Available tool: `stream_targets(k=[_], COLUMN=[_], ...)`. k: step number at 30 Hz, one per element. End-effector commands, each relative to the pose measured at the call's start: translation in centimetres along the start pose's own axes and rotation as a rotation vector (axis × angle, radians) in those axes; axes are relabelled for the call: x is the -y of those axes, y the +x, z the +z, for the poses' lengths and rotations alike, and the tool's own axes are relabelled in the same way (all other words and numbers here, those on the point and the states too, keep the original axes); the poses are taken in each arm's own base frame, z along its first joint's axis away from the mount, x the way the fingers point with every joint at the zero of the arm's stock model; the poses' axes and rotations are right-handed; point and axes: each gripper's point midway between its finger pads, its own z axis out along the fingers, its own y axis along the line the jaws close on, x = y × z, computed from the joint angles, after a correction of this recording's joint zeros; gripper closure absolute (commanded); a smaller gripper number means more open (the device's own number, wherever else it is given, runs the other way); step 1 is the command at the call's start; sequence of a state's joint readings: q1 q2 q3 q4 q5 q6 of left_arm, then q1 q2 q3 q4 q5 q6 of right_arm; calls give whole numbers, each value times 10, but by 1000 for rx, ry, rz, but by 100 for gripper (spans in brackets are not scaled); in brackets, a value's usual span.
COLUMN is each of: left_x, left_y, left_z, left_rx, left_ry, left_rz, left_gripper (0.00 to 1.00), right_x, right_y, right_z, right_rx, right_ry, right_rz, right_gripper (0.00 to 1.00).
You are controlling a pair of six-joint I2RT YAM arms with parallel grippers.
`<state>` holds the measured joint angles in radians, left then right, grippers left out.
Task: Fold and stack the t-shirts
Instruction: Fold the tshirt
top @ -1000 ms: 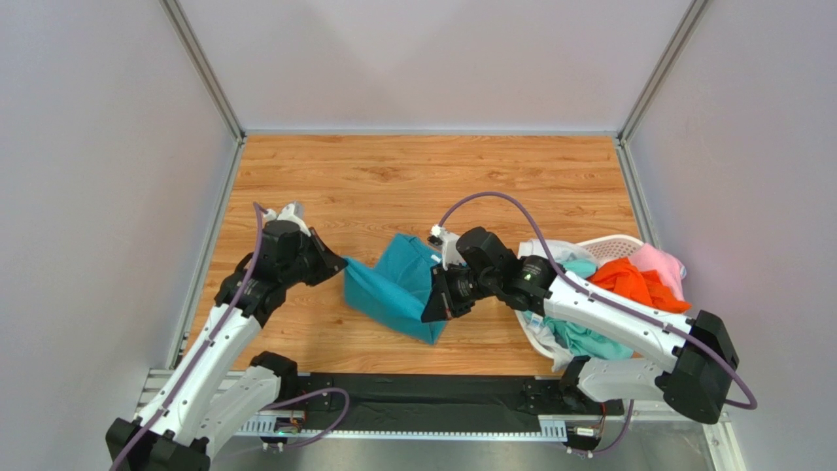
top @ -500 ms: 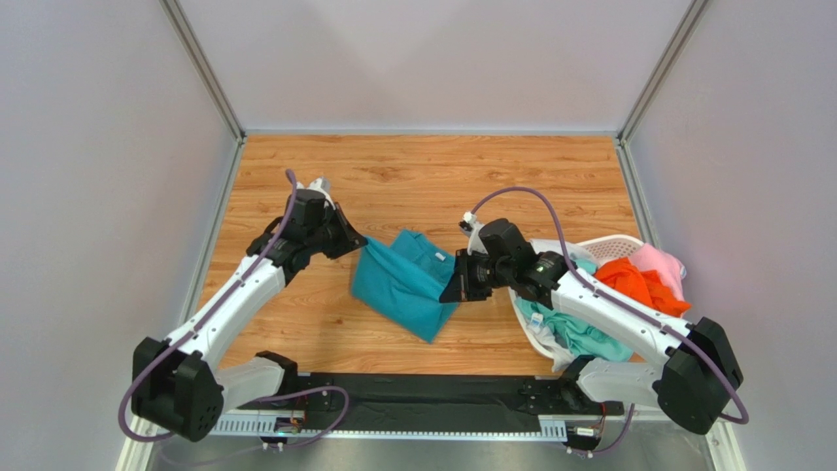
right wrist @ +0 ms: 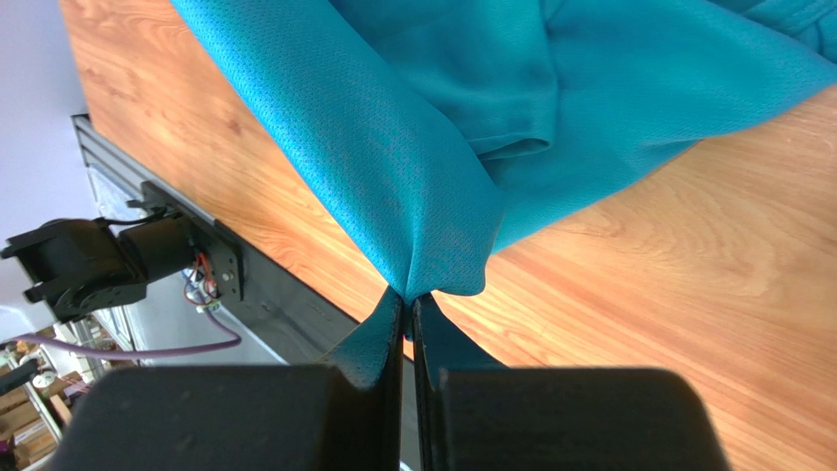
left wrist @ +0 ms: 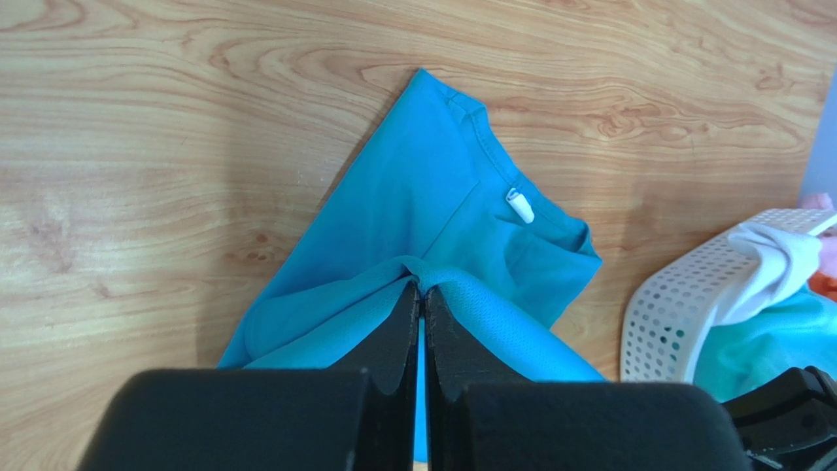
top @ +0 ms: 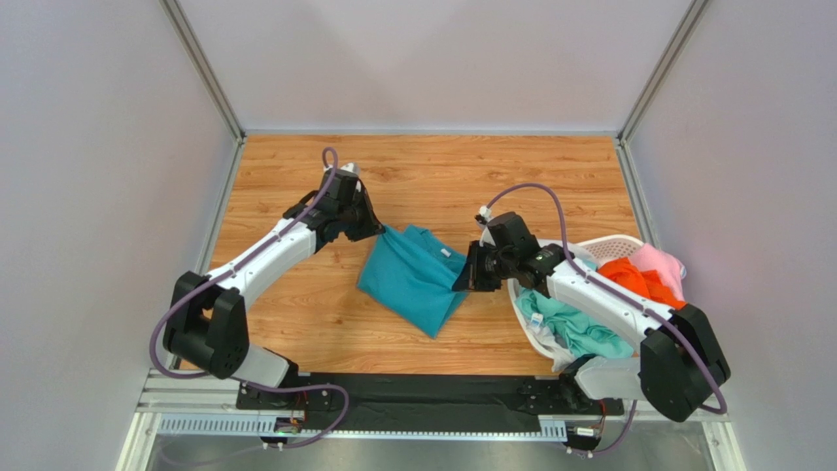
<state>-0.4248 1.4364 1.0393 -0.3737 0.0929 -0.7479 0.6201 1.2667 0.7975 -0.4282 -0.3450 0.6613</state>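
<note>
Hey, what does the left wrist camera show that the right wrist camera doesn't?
Only the left wrist view shows the neckline of the teal t-shirt with its white tag, plus the white basket holding a white cloth and a mint shirt. Only the right wrist view shows the black rail at the table's near edge and a purple cable. Both show the teal t-shirt over the wooden table, with the left gripper and the right gripper each shut on a fold of it.

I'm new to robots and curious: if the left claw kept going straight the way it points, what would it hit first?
Probably the teal t-shirt: the left gripper pinches a fold of it, and more of its cloth lies ahead, then the wooden table.
</note>
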Motion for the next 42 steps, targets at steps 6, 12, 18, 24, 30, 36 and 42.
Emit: stream_targets(k=[6,12,18,24,30,36,42], left_x=[11,8,8,11,14,20,21], left_y=[-20,-16,-12,-6,-6,-19,-28], left_z=[31,52,71,88,84,59,25], left_rx=[13,-39,-85,-143,-159,-108,-49], left_ry=[-19,-42,-43,-28,-21,-16,-29], left_rz=[65,74,80,101,120,147,165], left_gripper=[100,100,94,72,28,0,0], right_x=[22,37,53,57,44,17,-15], right_y=[-12,-17,-25,-40,-45,-43,-37], right_z=[12,17,23,27,17,-5,-12], right_rx=[11,-3,6,33,44,52,54], right_ry=[60,87,145,180,133,33,-53], right_rz=[25,53,60,39,-28,-126,-228], right_gripper=[94,90,83,78,57,22,0])
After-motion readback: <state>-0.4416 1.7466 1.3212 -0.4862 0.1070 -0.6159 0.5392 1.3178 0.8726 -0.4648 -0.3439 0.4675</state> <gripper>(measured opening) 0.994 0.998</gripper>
